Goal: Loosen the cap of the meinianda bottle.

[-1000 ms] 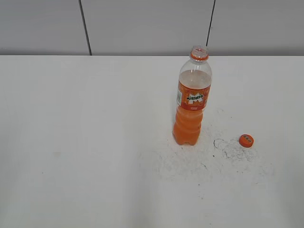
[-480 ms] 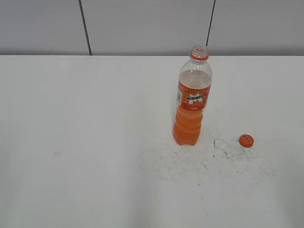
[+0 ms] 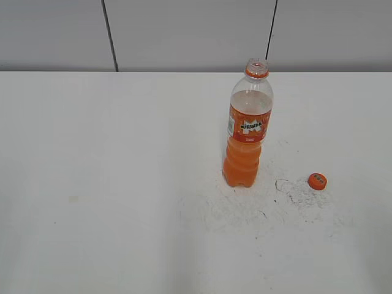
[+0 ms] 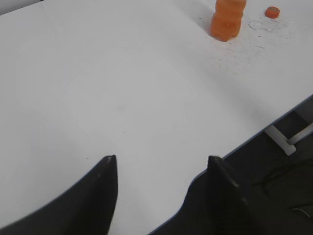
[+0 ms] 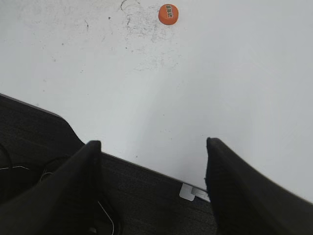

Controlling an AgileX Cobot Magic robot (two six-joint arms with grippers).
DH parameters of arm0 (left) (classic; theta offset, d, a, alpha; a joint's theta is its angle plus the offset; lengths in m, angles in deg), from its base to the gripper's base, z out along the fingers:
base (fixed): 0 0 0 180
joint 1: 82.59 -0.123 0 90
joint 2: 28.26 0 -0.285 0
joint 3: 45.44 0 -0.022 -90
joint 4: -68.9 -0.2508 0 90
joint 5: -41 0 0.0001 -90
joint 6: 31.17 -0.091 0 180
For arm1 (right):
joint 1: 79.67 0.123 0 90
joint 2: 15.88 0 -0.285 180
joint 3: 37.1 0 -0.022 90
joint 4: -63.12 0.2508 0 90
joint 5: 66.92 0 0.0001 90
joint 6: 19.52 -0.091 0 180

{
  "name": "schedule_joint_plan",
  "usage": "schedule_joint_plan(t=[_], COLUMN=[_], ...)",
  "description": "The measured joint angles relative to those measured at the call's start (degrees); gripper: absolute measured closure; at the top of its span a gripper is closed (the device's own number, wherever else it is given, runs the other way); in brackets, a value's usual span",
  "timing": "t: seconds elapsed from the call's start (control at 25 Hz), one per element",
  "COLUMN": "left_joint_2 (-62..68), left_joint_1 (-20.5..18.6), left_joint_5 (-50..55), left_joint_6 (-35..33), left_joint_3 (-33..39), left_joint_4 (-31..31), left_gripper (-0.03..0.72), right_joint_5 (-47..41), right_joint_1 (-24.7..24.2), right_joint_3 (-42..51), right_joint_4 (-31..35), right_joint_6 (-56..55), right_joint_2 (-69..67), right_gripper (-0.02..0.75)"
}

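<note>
The meinianda bottle [image 3: 247,131] stands upright on the white table, right of the middle, with its neck open and no cap on it. Its lower part shows at the top of the left wrist view [image 4: 227,18]. The orange cap [image 3: 317,181] lies top up on the table to the bottle's right; it also shows in the left wrist view [image 4: 272,11] and the right wrist view [image 5: 168,13]. My left gripper [image 4: 161,160] is open and empty over the table's near edge, far from the bottle. My right gripper [image 5: 152,144] is open and empty at the table's front edge, well short of the cap. Neither gripper shows in the exterior view.
The white table [image 3: 122,184] has dark scuff marks [image 3: 288,187] between the bottle and the cap. A grey panelled wall [image 3: 184,30] stands behind it. Dark floor with cables [image 5: 49,166] lies below the table's front edge.
</note>
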Motion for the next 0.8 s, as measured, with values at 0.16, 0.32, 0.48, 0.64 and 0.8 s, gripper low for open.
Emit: schedule_joint_plan(t=[0.16, 0.32, 0.48, 0.64, 0.8], left_joint_2=[-1.9, -6.1, -8.8, -8.8, -8.8], left_joint_1=[-6.4, -14.2, -21.8, -27.8, -30.4], left_joint_5=[-0.1, 0.0, 0.0, 0.0, 0.0], left_joint_6=[0.0, 0.0, 0.0, 0.0, 0.0], left_joint_3=[0.0, 0.0, 0.0, 0.0, 0.0], left_joint_4=[0.0, 0.0, -0.1, -0.1, -0.1], left_gripper=[0.249, 0.271, 0.276, 0.276, 0.276], right_joint_5=[0.0, 0.1, 0.1, 0.1, 0.1], right_joint_1=[-0.2, -0.6, -2.3, -4.1, -4.6], right_joint_3=[0.0, 0.0, 0.0, 0.0, 0.0], right_joint_4=[0.0, 0.0, 0.1, 0.2, 0.4], right_joint_6=[0.0, 0.0, 0.0, 0.0, 0.0], right_joint_2=[2.0, 6.6, 11.1, 14.4, 14.5], right_gripper=[0.245, 0.245, 0.245, 0.245, 0.245])
